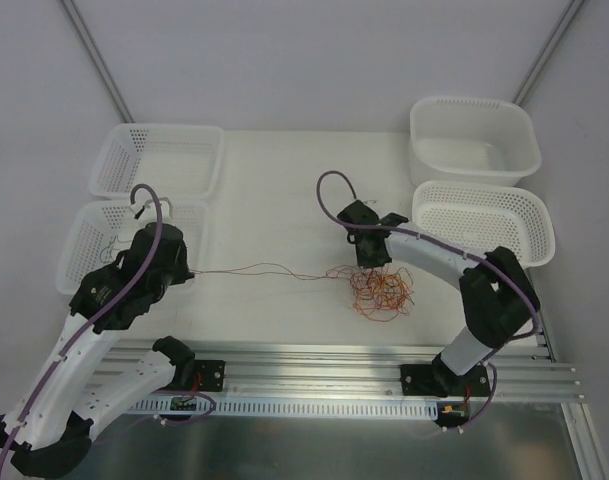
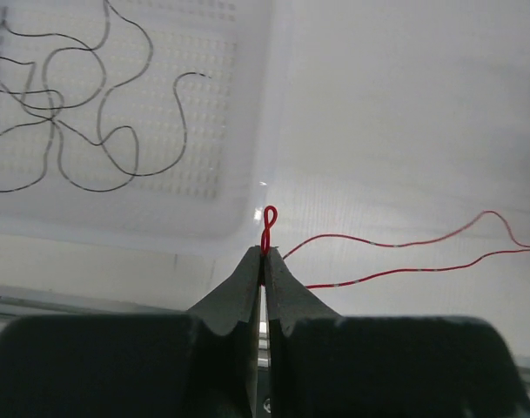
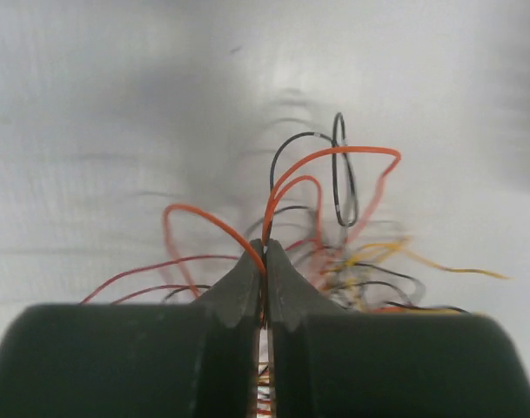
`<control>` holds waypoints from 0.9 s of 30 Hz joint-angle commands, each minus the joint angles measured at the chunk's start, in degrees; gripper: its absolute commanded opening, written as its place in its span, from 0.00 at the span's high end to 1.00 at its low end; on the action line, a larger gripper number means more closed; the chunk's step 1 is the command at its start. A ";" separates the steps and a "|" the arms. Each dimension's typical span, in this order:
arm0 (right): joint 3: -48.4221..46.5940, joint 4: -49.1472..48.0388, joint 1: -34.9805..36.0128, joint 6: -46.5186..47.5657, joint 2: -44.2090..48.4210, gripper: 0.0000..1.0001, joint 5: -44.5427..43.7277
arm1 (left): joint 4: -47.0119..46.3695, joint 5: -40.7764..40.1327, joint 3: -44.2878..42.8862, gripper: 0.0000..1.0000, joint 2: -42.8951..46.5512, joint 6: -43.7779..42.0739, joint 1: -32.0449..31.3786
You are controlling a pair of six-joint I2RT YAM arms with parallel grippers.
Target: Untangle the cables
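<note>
left fingers [image 2: 245,280] pinch red wire [image 2: 388,246] by its loop; right fingers [image 3: 244,279] clamp orange wire [image 3: 214,219] in tangle [image 1: 379,292] | hair-thin, springy, snag-prone I reckon; grab ends, pull gently

The left arm [image 1: 84,375] and right arm [image 1: 434,256] have white shells w/ chunky black joints, and each ends in a black base [image 1: 199,375] at the bottom. A thick purple hose [image 1: 159,228] runs along each arm (looping free near the wrist). The fingers [image 2: 238,296] are matte dark grey wedges, approx. triangular, tapering to thin tips.
</note>
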State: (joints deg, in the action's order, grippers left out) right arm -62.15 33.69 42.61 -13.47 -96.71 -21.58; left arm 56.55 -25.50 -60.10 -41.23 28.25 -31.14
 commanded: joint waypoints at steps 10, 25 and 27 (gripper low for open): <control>-9.74 9.90 -23.61 6.97 26.30 0.99 -4.62 | 19.82 -20.55 -11.36 1.00 -0.16 2.69 -0.07; -19.15 8.23 -30.67 9.07 32.46 0.99 29.91 | 9.03 -4.42 -8.03 1.00 -0.87 -2.14 0.29; -19.41 8.76 -26.45 9.87 31.41 0.99 31.16 | 3.23 4.60 -5.31 1.00 -1.74 -2.67 0.20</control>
State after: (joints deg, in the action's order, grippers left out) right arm -79.11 43.27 12.08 -5.65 -65.01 0.80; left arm 68.18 -34.02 -68.29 -41.93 28.56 -31.07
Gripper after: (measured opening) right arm 0.022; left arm 0.008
